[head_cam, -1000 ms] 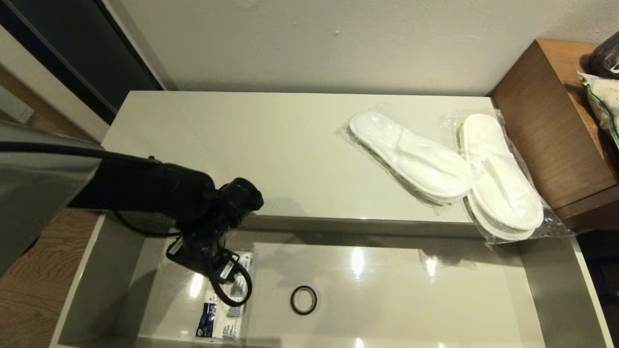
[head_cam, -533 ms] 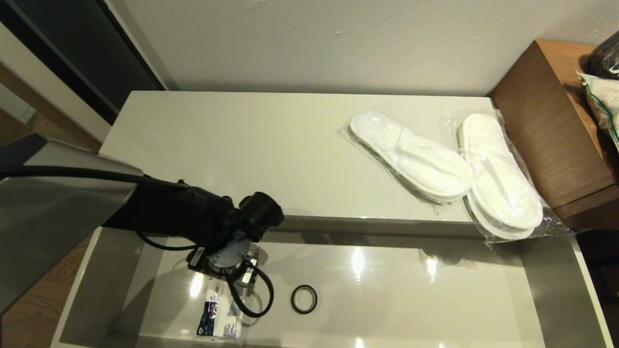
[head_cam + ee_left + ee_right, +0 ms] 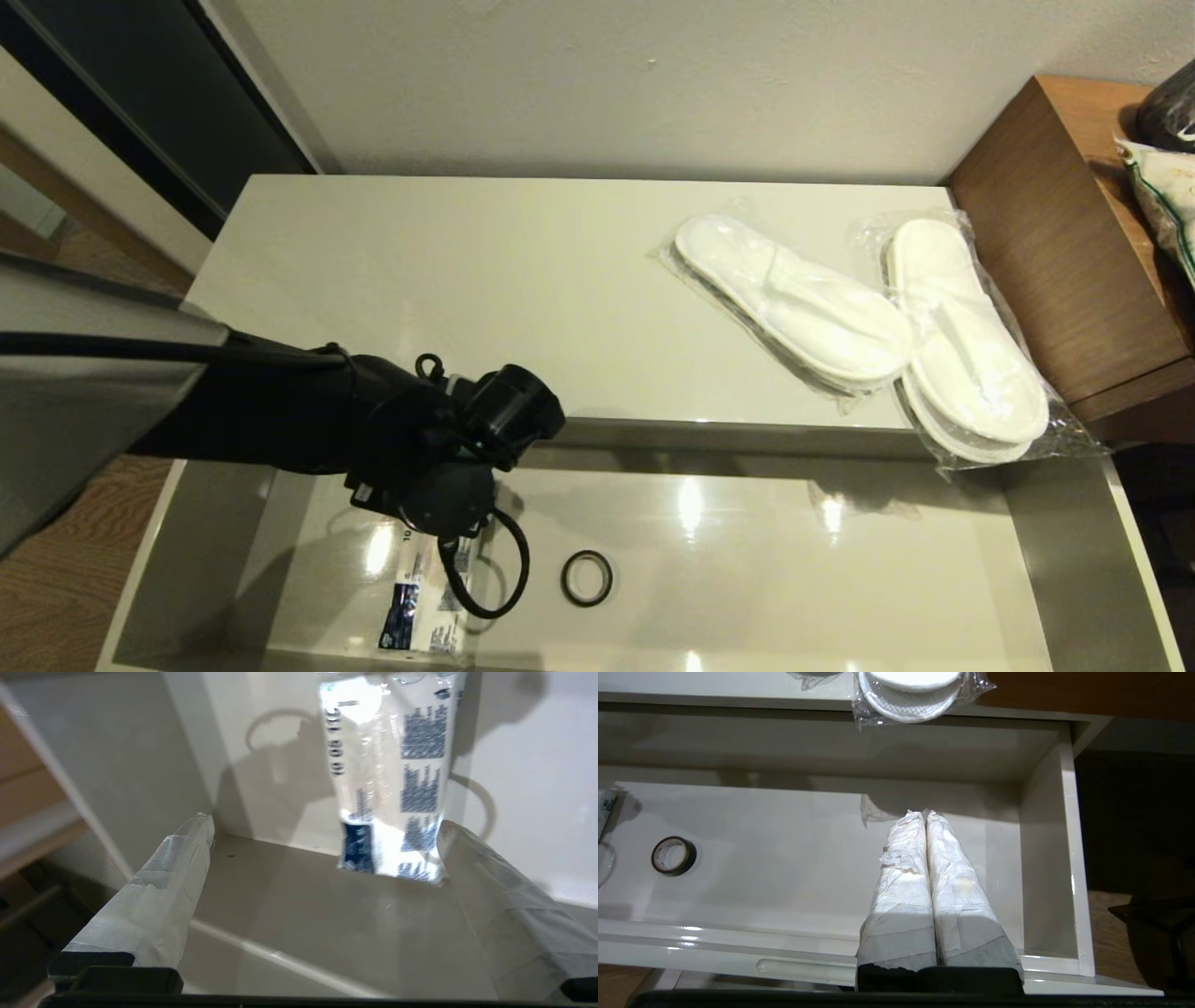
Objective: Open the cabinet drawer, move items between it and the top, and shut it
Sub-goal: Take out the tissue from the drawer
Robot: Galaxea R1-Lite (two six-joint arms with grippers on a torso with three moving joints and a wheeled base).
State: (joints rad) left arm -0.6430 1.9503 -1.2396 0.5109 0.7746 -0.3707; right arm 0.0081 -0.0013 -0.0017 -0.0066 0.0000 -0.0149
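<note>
Dim warm light; glare spots on the drawer floor [image 3: 747,560], printed packet [image 3: 392,788] blurred.

Plain off-white wall [image 3: 597,84] behind. Brown wooden desk [image 3: 1064,252] stands at right, against the wall. Wood-grain floor [image 3: 47,597] at left. Dark panel [image 3: 140,103] in the left corner.

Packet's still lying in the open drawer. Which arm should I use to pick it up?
Left. The left gripper hangs open just over the packet at the drawer's left end. The right gripper is shut, over the drawer's right end, beyond the black ring.
</note>
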